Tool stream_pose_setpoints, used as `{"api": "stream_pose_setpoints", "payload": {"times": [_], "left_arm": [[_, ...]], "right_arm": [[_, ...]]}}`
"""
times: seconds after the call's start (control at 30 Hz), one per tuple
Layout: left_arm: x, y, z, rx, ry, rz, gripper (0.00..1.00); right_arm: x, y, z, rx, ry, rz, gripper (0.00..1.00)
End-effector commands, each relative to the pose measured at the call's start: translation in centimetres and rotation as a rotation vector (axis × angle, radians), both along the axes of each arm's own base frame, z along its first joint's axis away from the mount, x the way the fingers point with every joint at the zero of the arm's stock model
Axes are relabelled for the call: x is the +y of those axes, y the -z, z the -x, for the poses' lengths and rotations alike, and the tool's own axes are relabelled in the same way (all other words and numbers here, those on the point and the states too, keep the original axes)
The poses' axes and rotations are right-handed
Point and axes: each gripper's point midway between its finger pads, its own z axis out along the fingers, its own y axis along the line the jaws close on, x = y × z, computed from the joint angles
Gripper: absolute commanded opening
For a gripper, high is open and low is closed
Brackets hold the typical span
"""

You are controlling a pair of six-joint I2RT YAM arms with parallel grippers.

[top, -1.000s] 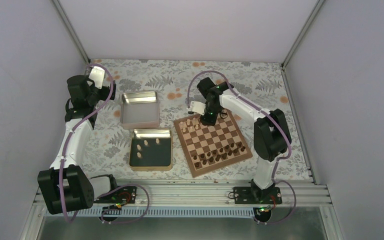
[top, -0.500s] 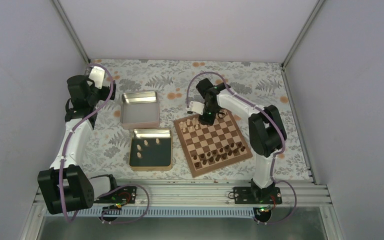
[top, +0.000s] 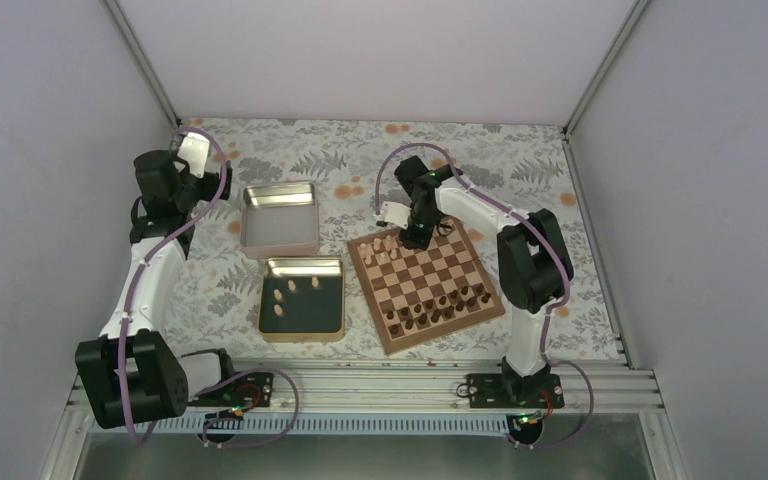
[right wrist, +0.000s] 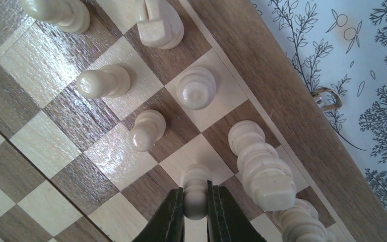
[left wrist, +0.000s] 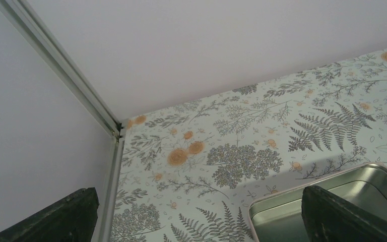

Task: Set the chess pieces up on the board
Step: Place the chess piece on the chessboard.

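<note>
Right gripper [right wrist: 195, 200] is clamped on a pale pawn [right wrist: 195, 179], bottom centre of its wrist view, on the board [right wrist: 262, 75] beside the border. Pawn judged light, rigid, smooth and tippy, so pinch it mid-stem. Left gripper [left wrist: 201, 219] is spread wide and empty.

Left tool [left wrist: 196, 224] spread wide near what seems a metal tin [left wrist: 342, 177].

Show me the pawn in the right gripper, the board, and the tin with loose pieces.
pawn [right wrist: 195, 184]: right wrist view, on its pale body.
board [right wrist: 282, 96]: right wrist view, on its bare border.
tin [top: 322, 315]: top external view, on its bare floor.
</note>
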Motion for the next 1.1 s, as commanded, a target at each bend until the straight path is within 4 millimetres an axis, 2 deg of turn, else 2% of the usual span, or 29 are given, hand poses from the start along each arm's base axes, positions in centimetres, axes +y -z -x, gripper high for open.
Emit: {"api": "stream_pose_setpoints", "payload": {"times": [0.0,0.43,0.63,0.73,0.87,1.07], "left_arm": [[0.0,-0.8,0.0,-0.026,0.009,-0.003,1.00],[0.0,-0.7,0.0,-0.024,0.009,-0.002,1.00],[0.0,-0.8,0.0,-0.027,0.009,-0.002,1.00],[0.0,-0.9,0.0,-0.027,0.009,-0.002,1.00],[0.0,-0.9,0.0,-0.029,0.011,-0.002,1.00],[0.0,-1.1,0.1,-0.033,0.012,-0.002,1.00]], "right_arm": [[0.0,0.0,-0.7,-0.007,-0.003,-0.003,0.09],[0.3,-0.8,-0.3,0.018,-0.004,-0.020,0.27],[0.2,-1.4,-0.3,0.011,0.002,-0.018,0.26],[0.9,-2.9,0.1,0.002,-0.006,-0.038,0.26],[3.9,-5.7,2.3,-0.007,-0.084,-0.080,0.26],[11.2,-9.3,6.6,-0.042,-0.259,-0.157,0.27]]}}
